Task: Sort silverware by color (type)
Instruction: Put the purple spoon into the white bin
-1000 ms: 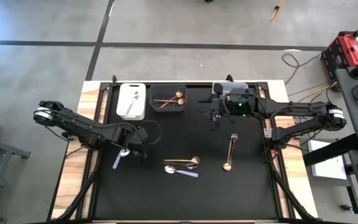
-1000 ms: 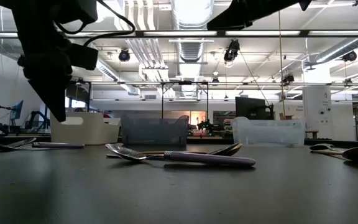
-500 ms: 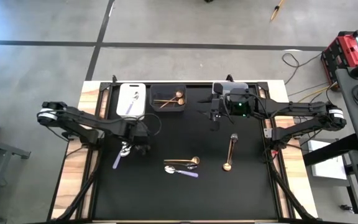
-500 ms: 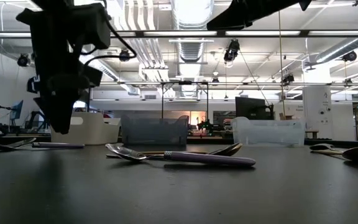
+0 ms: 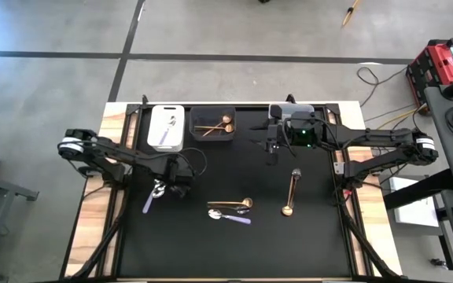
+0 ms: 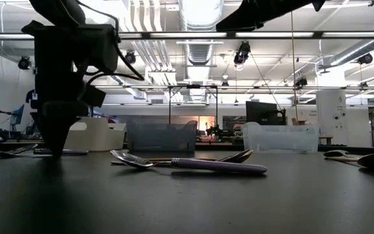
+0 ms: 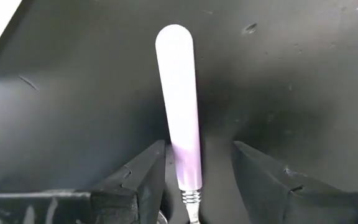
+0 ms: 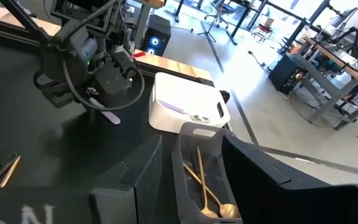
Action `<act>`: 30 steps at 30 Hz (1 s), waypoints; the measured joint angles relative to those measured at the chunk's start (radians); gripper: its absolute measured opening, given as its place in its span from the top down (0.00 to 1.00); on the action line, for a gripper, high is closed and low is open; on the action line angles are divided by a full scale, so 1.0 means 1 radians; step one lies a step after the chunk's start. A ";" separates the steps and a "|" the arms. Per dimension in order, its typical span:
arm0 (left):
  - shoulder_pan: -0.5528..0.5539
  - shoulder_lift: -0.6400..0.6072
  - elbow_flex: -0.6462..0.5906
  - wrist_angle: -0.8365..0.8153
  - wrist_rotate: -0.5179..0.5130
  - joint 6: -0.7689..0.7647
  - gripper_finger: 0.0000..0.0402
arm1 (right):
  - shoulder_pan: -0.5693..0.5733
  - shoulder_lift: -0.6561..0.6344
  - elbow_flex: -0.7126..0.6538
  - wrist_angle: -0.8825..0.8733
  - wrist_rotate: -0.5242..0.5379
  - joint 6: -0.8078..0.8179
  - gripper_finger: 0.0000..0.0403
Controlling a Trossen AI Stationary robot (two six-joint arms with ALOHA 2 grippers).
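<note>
A lilac-handled spoon (image 7: 182, 112) lies flat on the black mat at the table's left (image 5: 149, 203). My left gripper (image 7: 197, 180) points down over it, low at the mat (image 6: 54, 148). It is open, with one finger on each side of the handle close to the metal neck. I see no touch. My right gripper (image 8: 191, 180) hangs open, raised over the far middle of the table (image 5: 276, 148). More silverware lies on the mat: a gold spoon (image 5: 230, 203), a second lilac-handled spoon (image 5: 233, 217) and a copper spoon (image 5: 290, 192).
Along the far edge stand a white bin (image 5: 166, 138) with a lilac-handled spoon inside, a dark bin (image 5: 213, 135) holding gold spoons, and a clear bin (image 6: 281, 138) under my right arm. Bare black mat lies along the near side.
My left gripper has come down from well above the mat until its fingertips are almost on it, astride the lilac spoon's handle, and its wrist has rolled a little. The spoon has stayed where it was. My right arm has kept still.
</note>
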 joint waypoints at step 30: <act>-0.003 0.025 0.003 0.048 0.003 0.028 0.93 | 0.000 0.000 0.000 -0.001 0.000 -0.001 0.60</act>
